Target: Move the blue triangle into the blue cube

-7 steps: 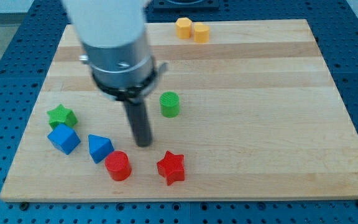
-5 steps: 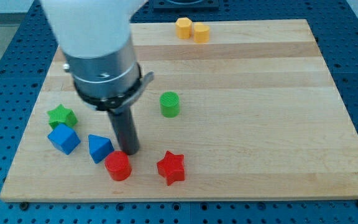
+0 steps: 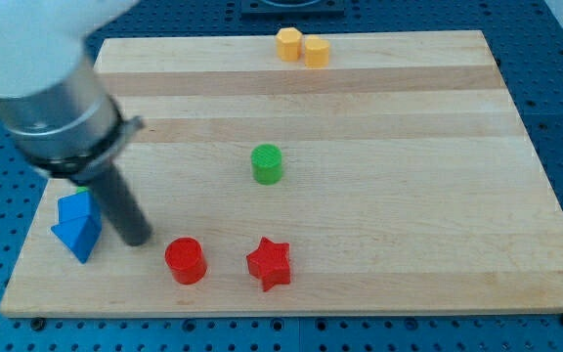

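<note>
The blue triangle (image 3: 78,239) lies at the board's lower left, pressed against the blue cube (image 3: 74,208), which sits just above it. My tip (image 3: 136,239) rests on the board right beside the triangle, on its right side. The rod and arm body rise up and to the left, hiding the area above the cube.
A red cylinder (image 3: 185,261) and a red star (image 3: 269,263) lie near the bottom edge, right of my tip. A green cylinder (image 3: 267,163) stands mid-board. Two yellow blocks (image 3: 301,47) sit at the top edge. The wooden board's left edge (image 3: 29,254) is close to the blue blocks.
My tip swept left from beside the red cylinder, pushing the blue triangle left into the blue cube. The cube shifted slightly left. The green star is now hidden behind the arm.
</note>
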